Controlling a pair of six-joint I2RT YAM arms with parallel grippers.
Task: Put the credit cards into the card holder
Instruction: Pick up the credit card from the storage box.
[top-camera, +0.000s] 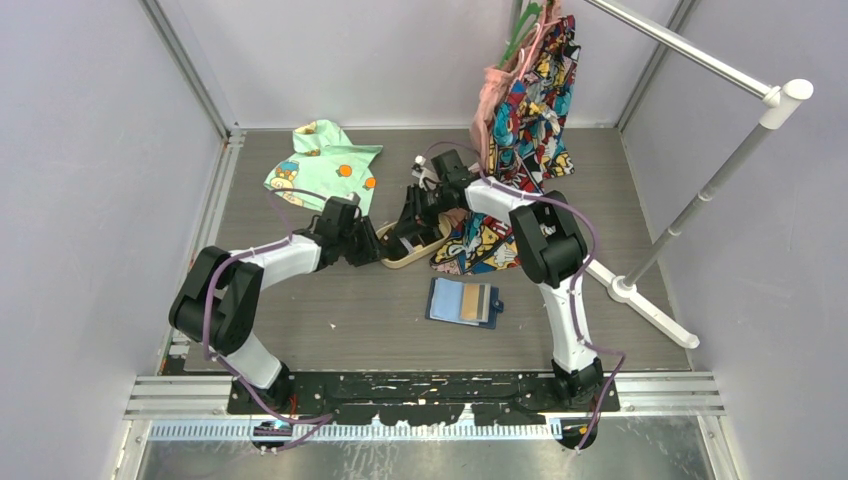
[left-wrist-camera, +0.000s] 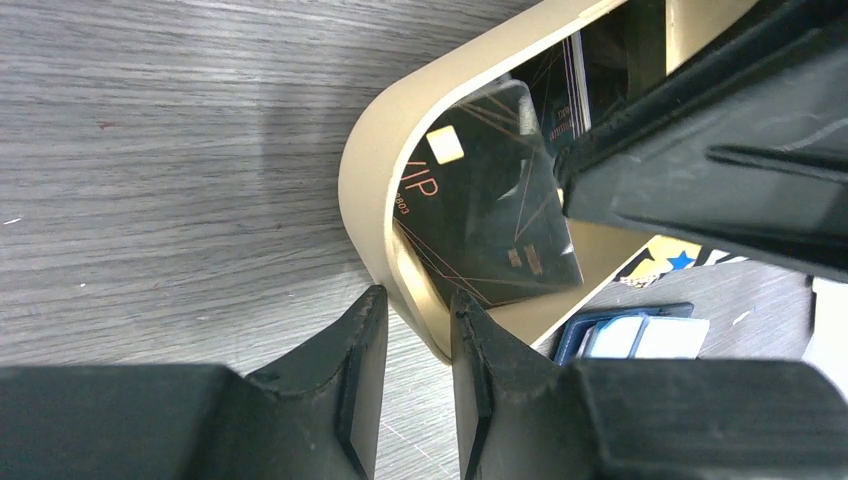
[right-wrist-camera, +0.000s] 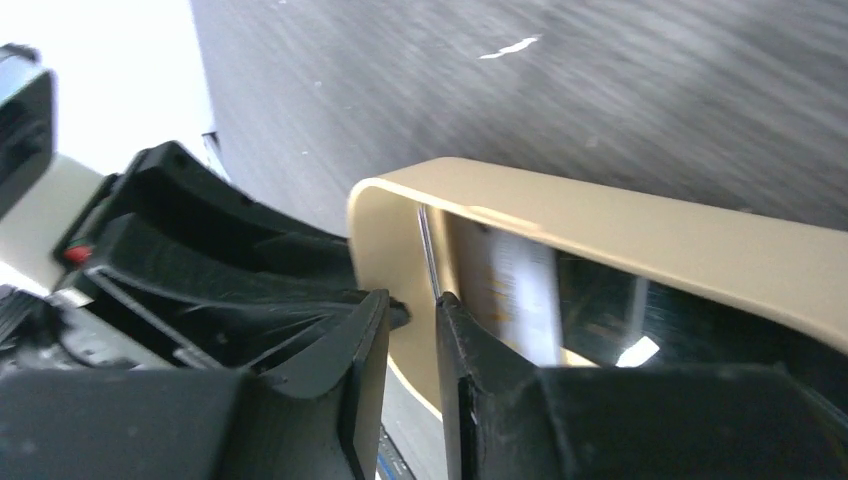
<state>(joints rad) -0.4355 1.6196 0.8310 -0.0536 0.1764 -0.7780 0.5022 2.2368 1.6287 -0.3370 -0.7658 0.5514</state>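
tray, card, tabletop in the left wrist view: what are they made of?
tray: probably moulded plastic, tan, satin; smooth rounded rim with a soft sheen.
card: glossy black plastic; reflections, printed chip, fine lines.
table: likely grey wood-grain laminate, matte; streaked grain, no gloss.

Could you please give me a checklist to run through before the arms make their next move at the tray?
1. Left gripper jaws astride the tan tray wall, closed on it: ok.
2. Right gripper jaws at the same end of the tray: ok; firm grip: cannot tell.
3. Black credit card loose inside the tray, leaning on its wall: ok.
4. Any card held in either jaws: cannot tell.
5. Card holder lying open on the table, pockets up: ok.
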